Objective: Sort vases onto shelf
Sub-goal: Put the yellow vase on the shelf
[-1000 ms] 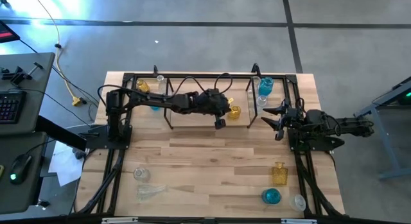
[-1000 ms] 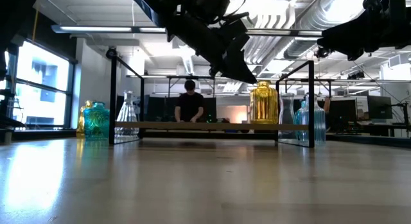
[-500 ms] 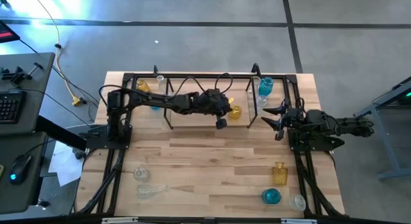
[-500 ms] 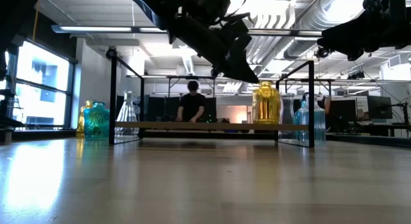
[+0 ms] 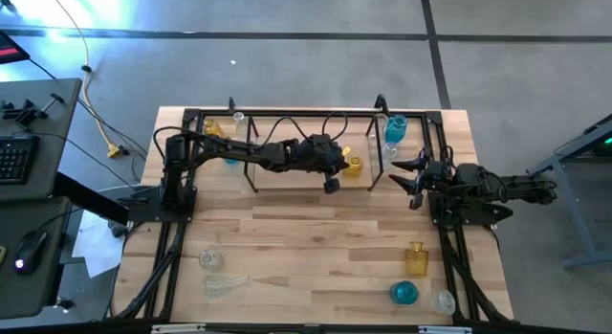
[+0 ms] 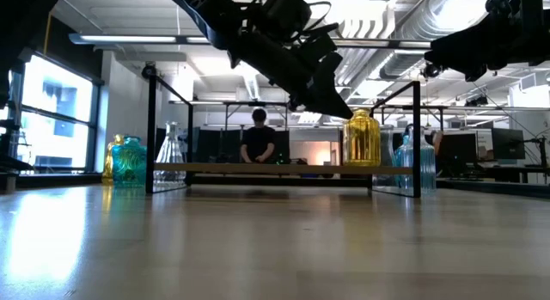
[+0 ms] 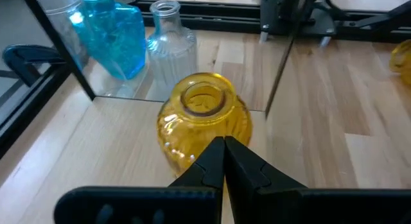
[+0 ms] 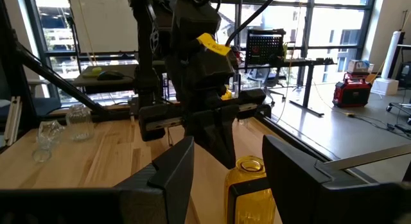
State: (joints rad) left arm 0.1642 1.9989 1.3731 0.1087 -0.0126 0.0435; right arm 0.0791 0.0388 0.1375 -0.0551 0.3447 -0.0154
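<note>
Wood-plank table [image 5: 306,248] fronts an office where a person [image 6: 258,137] sits behind the low black-rod shelf [image 6: 284,168]. Left gripper [image 7: 223,161], fingers clenched empty, has edged rightward, partly masking the round amber glass vase [image 7: 203,124] on the shelf's right end. Right gripper [image 5: 409,176] waits released beside the shelf.
</note>
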